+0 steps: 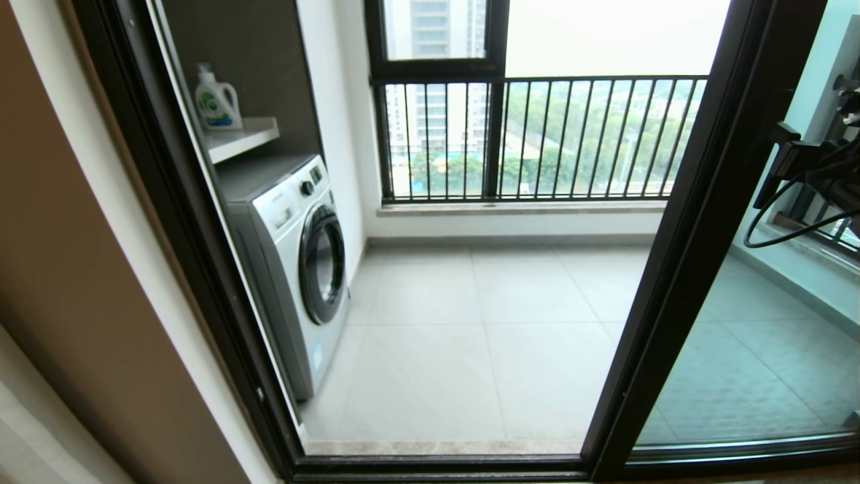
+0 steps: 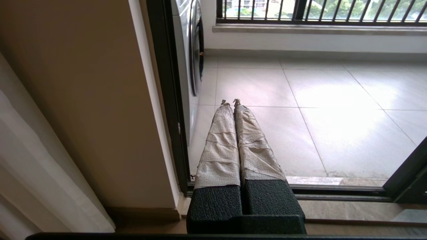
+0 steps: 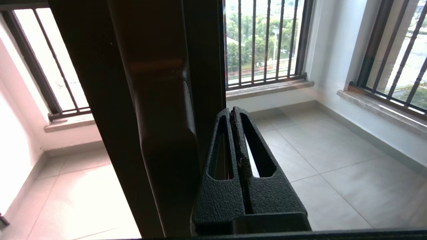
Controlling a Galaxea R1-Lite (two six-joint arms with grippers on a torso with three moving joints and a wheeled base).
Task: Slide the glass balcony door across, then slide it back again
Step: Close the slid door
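Glossy metal-framed glass balcony door (image 1: 699,222)

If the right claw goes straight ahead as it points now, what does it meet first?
Probably the glass balcony door: the right claw, shut, sits beside its dark upright, so the clear pane seems first, though depth is unclear.

Balcony fittings seen through the opening

A white front-loading washing machine (image 1: 295,262) stands on the left of the pale tiled floor (image 1: 484,336), its round dark door facing the tiles. Above it, a white detergent bottle (image 1: 217,99) with a green label sits upright on a shelf (image 1: 245,138). At the far side, a black-framed window (image 1: 437,64) rises above a railing of vertical bars (image 1: 557,138), with trees and tower blocks beyond.
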